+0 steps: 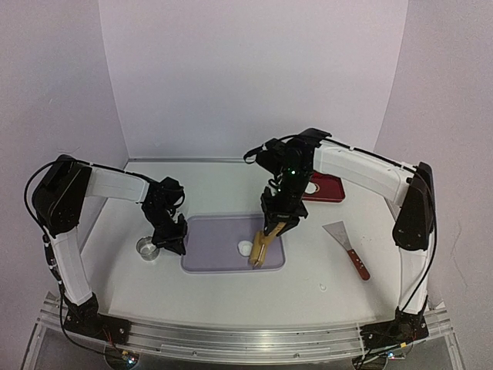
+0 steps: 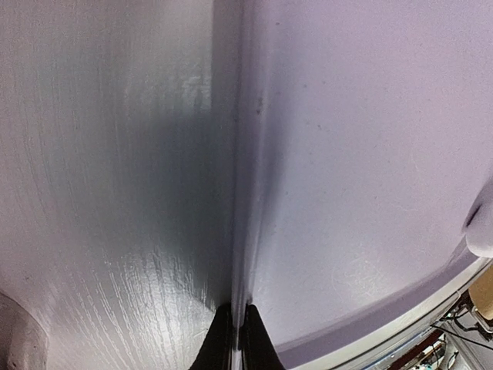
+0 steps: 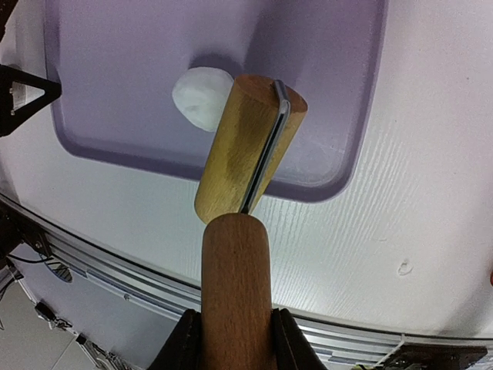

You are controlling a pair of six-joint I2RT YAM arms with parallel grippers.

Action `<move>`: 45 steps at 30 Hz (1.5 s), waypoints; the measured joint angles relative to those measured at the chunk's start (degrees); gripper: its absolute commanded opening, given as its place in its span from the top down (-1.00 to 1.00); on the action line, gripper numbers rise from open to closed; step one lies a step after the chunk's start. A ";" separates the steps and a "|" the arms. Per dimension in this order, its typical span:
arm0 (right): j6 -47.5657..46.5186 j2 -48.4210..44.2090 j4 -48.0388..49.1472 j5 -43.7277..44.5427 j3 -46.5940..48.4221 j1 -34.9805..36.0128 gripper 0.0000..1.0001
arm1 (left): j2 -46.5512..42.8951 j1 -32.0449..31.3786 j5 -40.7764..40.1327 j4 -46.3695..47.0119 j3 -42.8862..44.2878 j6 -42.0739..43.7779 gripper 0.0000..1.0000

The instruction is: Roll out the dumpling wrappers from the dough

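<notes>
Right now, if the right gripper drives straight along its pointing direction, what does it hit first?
The right gripper's wooden roller likely meets the dough lump on the purple mat first; depth unclear.

White dough [image 3: 202,96], lilac mat [image 1: 216,237], pale tan wooden roller [image 3: 240,154], red tray [image 1: 327,189], red-handled steel scraper [image 1: 348,248].

dough [image 2: 484,227]: cut off at the left wrist view's right edge.
roller handle [image 3: 236,285]: near end hidden between the jaws.
red tray [image 1: 330,190]: partly behind the right arm [image 1: 362,171].
white speck [image 1: 323,287]: too small to tell.
</notes>
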 measured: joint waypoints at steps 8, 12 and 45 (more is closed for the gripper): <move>1.81 -0.23 -2.18 4.48 9.25 1.22 1.00 | 0.37 -0.29 -0.10 -0.02 0.67 0.19 1.00; 2.77 0.76 -2.24 4.67 13.39 1.50 1.00 | 0.37 -0.44 -0.39 -0.04 0.69 0.14 0.99; -0.20 6.96 3.38 -1.55 6.33 0.83 1.00 | 1.07 -1.55 -0.96 -0.78 1.84 -0.73 1.00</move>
